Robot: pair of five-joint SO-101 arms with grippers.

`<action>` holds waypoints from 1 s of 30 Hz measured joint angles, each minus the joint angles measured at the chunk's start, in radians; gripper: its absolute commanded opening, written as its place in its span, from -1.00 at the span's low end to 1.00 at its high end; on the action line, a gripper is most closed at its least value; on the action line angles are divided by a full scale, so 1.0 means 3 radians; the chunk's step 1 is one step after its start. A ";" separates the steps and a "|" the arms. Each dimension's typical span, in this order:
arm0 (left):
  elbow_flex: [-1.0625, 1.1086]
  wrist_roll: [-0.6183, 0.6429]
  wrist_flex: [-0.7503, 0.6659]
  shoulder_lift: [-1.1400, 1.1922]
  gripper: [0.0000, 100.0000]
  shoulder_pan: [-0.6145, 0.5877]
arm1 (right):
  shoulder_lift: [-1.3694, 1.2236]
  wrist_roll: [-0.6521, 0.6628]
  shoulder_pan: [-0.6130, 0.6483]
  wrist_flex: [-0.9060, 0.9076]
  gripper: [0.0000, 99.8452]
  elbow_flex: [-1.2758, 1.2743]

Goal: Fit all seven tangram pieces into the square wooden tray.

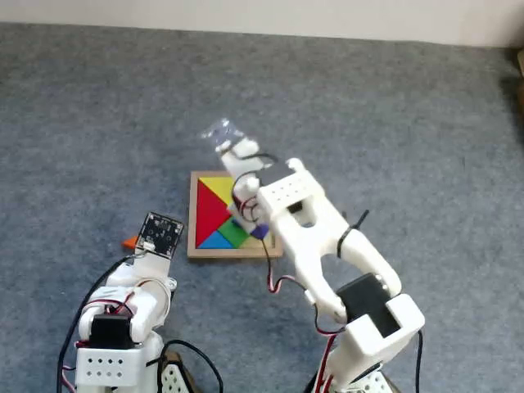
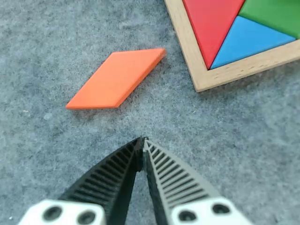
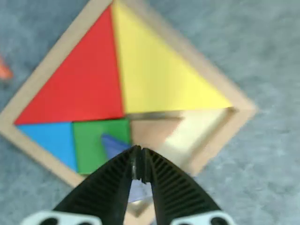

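The square wooden tray [image 1: 192, 214] lies mid-table and holds red [image 3: 79, 89], yellow [image 3: 154, 70], blue [image 3: 51, 138] and green [image 3: 89, 145] pieces. Its corner nearest the right arm is bare wood [image 3: 187, 136]. My right gripper [image 3: 139, 164] hovers over the green piece and the bare part, shut on a thin purple piece [image 3: 112, 144] that also shows in the high view as a purple piece [image 1: 260, 232]. An orange parallelogram [image 2: 115, 78] lies flat on the carpet left of the tray's rim [image 2: 187, 51]. My left gripper [image 2: 142, 140] is shut with nothing in it, just short of the parallelogram.
Grey carpet covers the whole table, with free room on every side of the tray. The small blurred clear shape just beyond the tray's far edge is part of the right arm's wrist end. The right arm's white body [image 1: 327, 237] reaches over the tray's right side.
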State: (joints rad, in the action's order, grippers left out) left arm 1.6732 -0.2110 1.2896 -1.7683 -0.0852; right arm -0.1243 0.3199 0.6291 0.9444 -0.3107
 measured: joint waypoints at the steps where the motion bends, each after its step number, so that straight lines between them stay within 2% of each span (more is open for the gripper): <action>1: 0.0000 0.0000 0.0000 0.0000 -0.95 0.0000 | 0.0000 0.0000 0.0036 -0.0010 -0.98 -0.0020; 8: 0.0000 0.0000 0.0000 0.0000 -0.95 0.0000 | 0.0010 0.0000 0.0133 -0.0015 -0.98 -0.0118; 16: 0.0000 0.0000 0.0000 0.0000 -0.95 0.0000 | 0.0015 0.0143 0.0138 0.0338 -0.98 -0.0118; 23: 0.0000 0.0000 0.0000 0.0000 -0.95 0.0000 | 0.0015 0.0547 0.0143 0.0368 -0.98 -0.0118; 30: 0.0000 0.0000 0.0000 0.0000 -0.95 0.0000 | 0.0486 0.0593 0.0107 0.0389 -0.98 -0.0184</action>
State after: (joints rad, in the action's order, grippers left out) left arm 1.6732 -0.2110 1.2896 -1.7683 -0.0852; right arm 0.0215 0.4979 0.6613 1.0610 -0.3659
